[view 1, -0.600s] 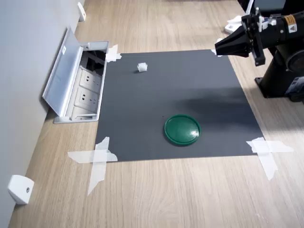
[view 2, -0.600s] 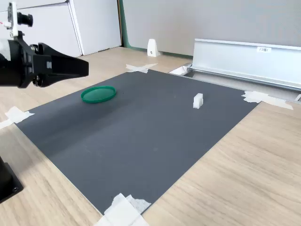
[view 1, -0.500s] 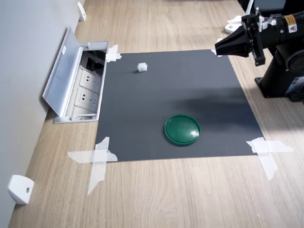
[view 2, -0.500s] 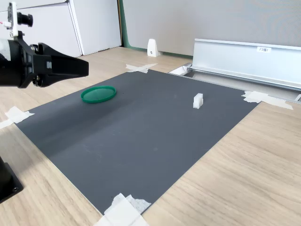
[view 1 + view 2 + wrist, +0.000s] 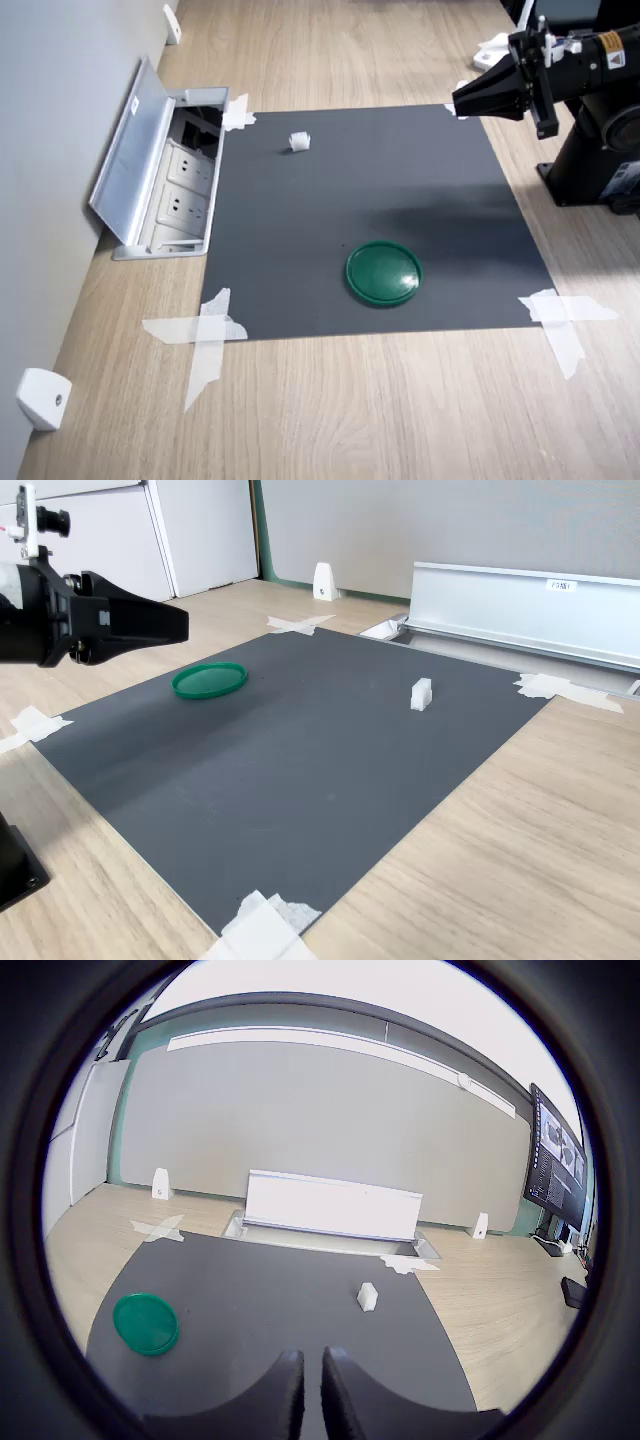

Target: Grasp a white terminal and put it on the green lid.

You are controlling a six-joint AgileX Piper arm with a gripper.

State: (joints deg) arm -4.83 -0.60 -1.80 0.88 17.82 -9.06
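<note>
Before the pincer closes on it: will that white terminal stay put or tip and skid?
The white terminal is tiny and looks like rigid plastic, so it is probably very light and stiff. In the second exterior view it stands taller than wide, so an off-centre touch may tip it. It sits loose on the smooth dark mat, so it may skid if one fingertip arrives first.

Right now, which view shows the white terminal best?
The second exterior view: the white terminal is largest there, its blocky shape clear on the dark mat. The first exterior view and wrist view show only a small white speck.
</note>
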